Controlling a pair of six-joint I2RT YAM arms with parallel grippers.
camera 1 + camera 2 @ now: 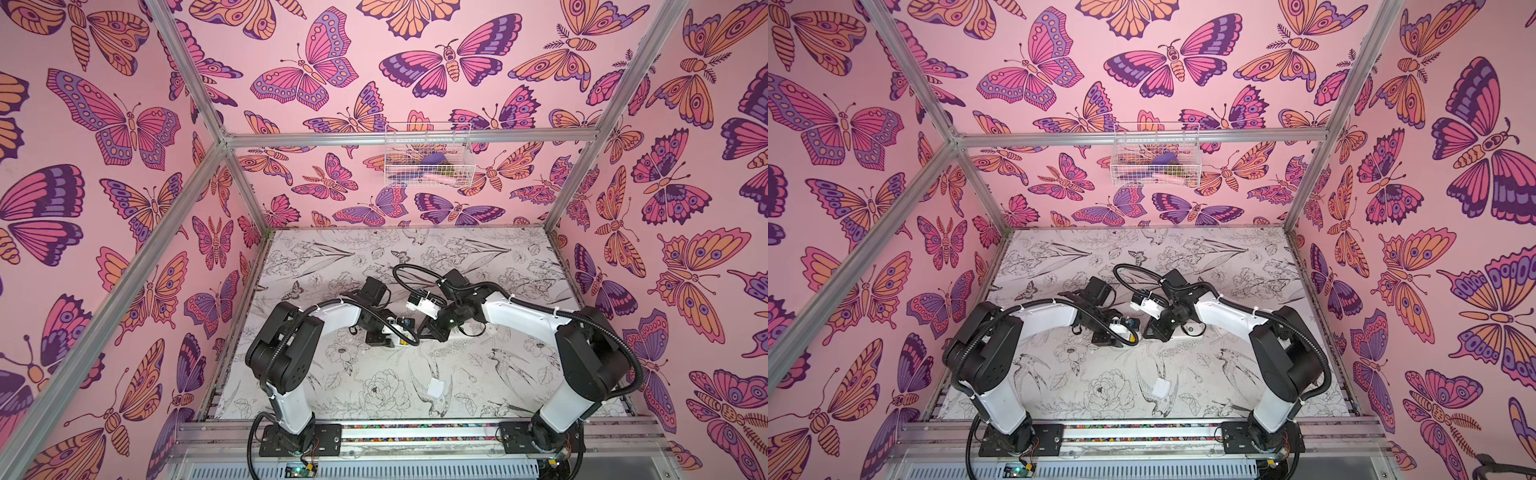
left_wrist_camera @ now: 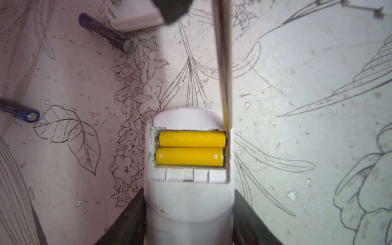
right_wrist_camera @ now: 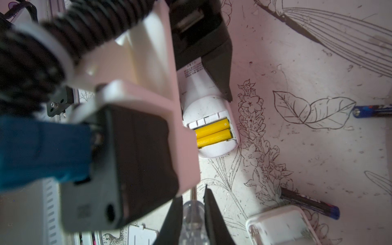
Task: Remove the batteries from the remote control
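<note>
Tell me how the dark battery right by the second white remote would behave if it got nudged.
The dark battery is a smooth cylinder lying loose on the flat table, so it would probably roll sideways. Nudged at one end, it would likely pivot against the second remote. It looks rigid; its glossy wrap may be slippery.

Floral table (image 1: 332, 257) with remote (image 2: 188, 203), dark batteries (image 2: 104, 31), cover plate (image 1: 436, 387)

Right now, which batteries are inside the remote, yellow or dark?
The two yellow batteries: they sit side by side in the open compartment of the remote. The two dark batteries lie loose on the table.
</note>
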